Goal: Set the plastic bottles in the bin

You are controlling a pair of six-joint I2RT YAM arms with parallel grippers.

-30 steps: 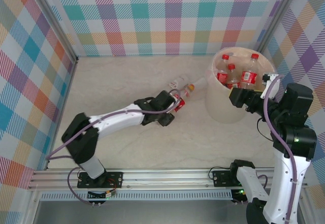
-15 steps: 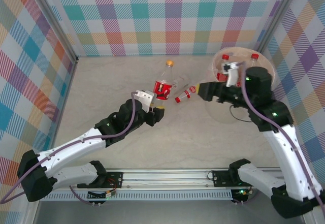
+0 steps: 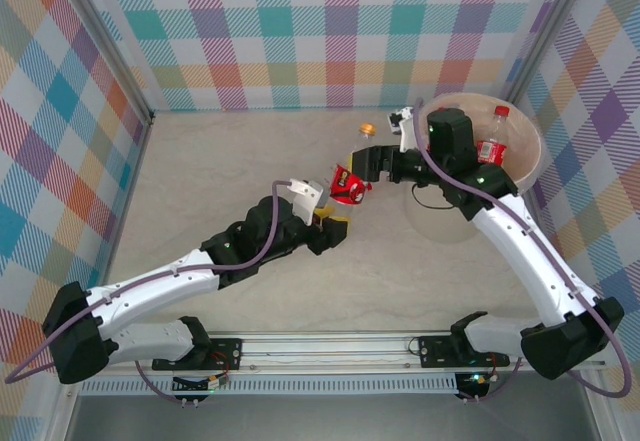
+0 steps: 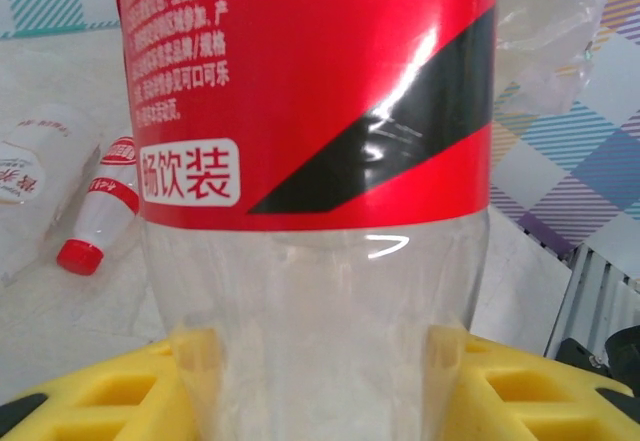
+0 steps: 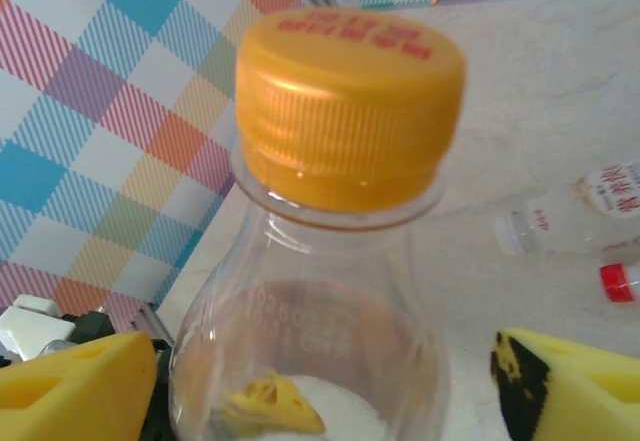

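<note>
Checkered walls [image 3: 300, 31] in pastel colours boxed in the pale marbled table [image 3: 220, 151], and my two arms met a little right of centre in the overhead view. My left gripper [image 3: 335, 221] was clenched on the base of a clear bottle [image 3: 349, 183] with a red label. It held the bottle off the table, neck pointing toward the top of the frame and leaning slightly right. From my left wrist I saw the clear base wedged between my yellow pads [image 4: 90, 401], with the red label above. My right gripper [image 3: 366, 161] reached in from the right with its jaws spread around the bottle's shoulder, below the orange cap [image 5: 350, 111]. In my right wrist view its foam pads [image 5: 70, 386] stood on either side of the neck, with a clear gap showing on the right. The bin [image 3: 440, 221] sat at the right of the overhead frame, close behind my right wrist, and a red-labelled bottle with a red cap [image 3: 490, 146] lay inside it. At the left edge of my left wrist view, two more lay on the table: a white-labelled bottle [image 4: 30, 176] and, just beside it, a small red-capped bottle [image 4: 100, 216].
</note>
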